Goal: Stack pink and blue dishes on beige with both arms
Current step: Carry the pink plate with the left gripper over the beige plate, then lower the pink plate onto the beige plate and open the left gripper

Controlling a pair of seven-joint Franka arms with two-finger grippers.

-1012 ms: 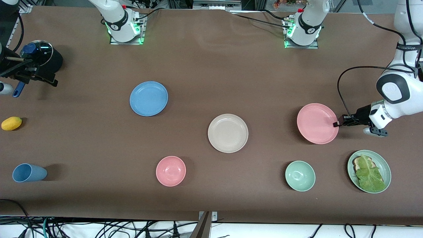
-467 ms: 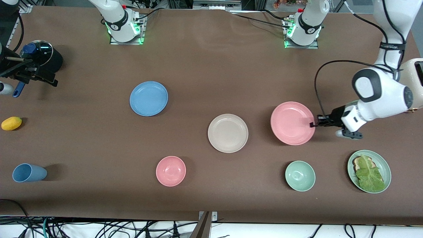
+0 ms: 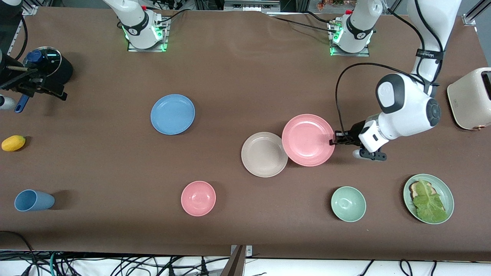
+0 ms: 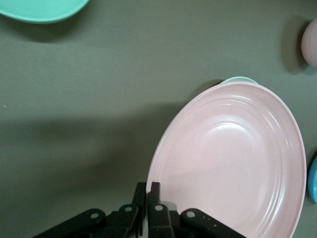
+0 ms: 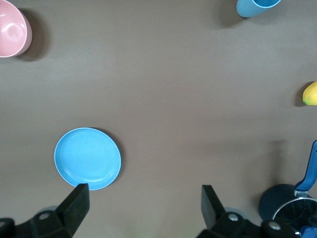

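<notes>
My left gripper [image 3: 333, 142] is clamped on the pink plate's [image 3: 308, 140] rim, forearm reaching low across from the toaster [image 3: 470, 97] end, wrist pointing steeply down. Plate hangs straight out from my jaws, its leading edge just overlapping the beige plate [image 3: 264, 154]. My right gripper [image 5: 143, 206] waits high with jaws wide apart, blue plate [image 5: 87, 158] below, just ahead of one finger [image 5: 75, 206].

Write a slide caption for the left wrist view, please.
Left end effector shut on rim of shallow round glossy pink plate, carried above brown table.
</notes>
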